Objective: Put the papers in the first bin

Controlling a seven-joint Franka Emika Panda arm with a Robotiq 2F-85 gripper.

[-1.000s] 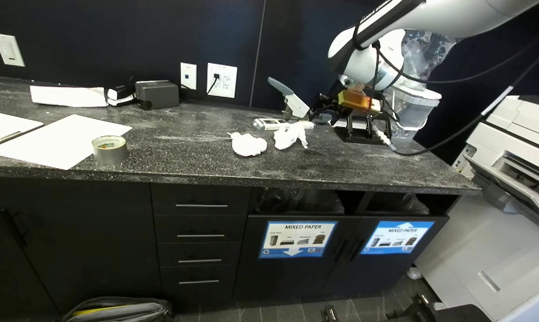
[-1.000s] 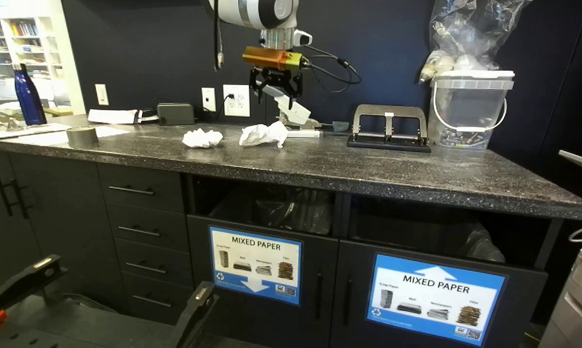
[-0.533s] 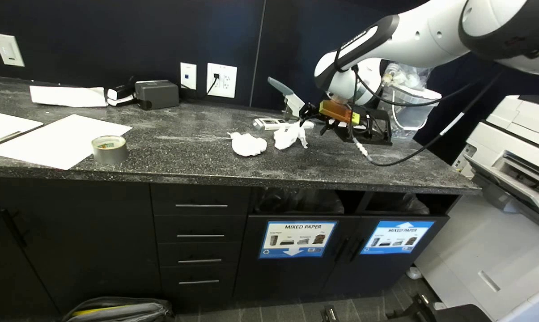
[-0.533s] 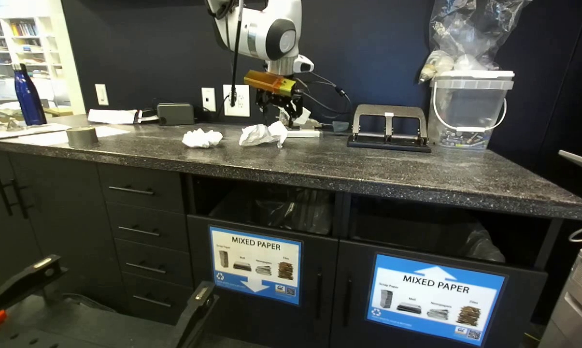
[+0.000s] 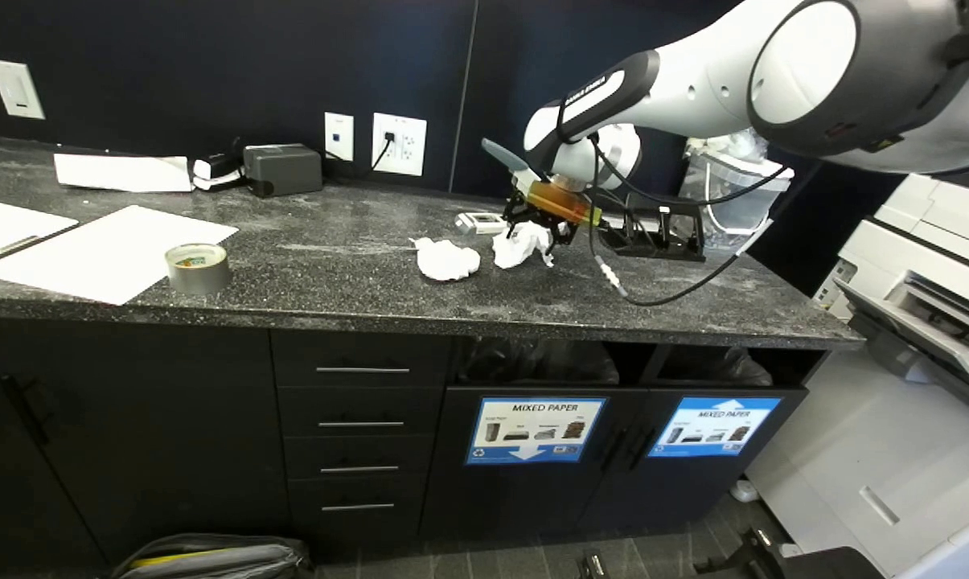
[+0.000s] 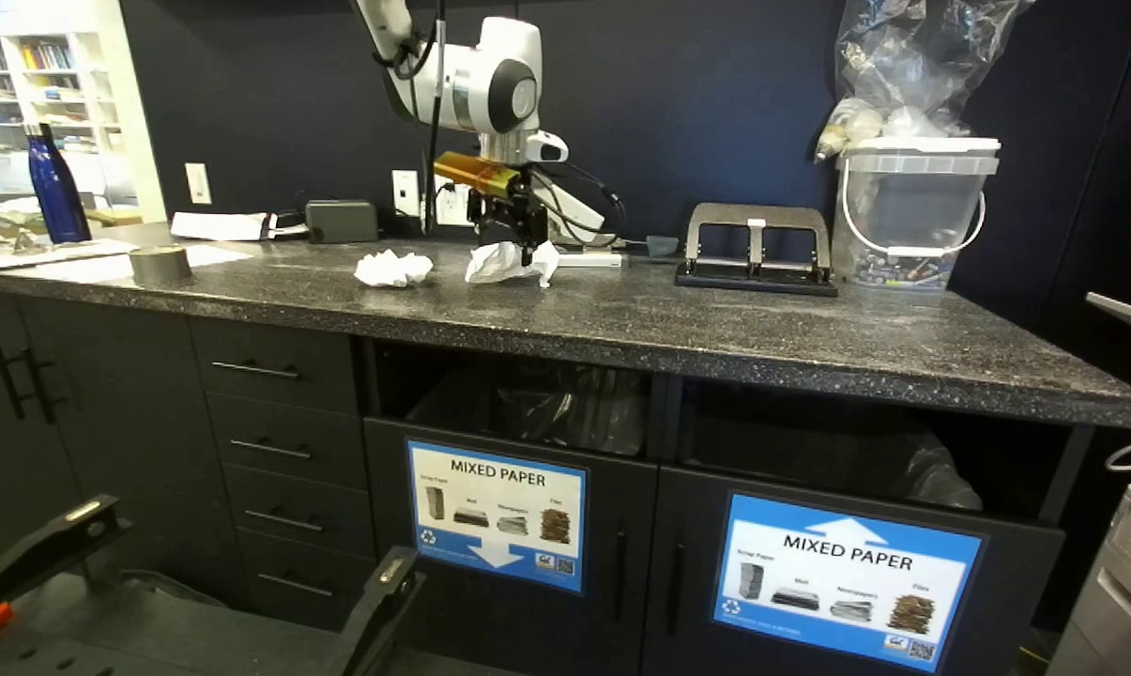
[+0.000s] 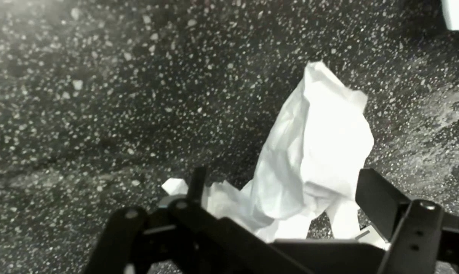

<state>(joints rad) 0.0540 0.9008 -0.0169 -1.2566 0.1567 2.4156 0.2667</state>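
Jaws wide apart and gripping nothing, the gripper (image 7: 282,175) straddles one paper wad (image 7: 328,140), right of centre in the wrist view; lining up a grasp, I'd guess, so next: close, then lift

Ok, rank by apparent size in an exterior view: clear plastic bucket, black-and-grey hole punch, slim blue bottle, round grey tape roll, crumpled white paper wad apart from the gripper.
Largest to smallest:
Clear bucket
Hole punch
Blue bottle
Tape roll and paper wad last, too alike to rank.
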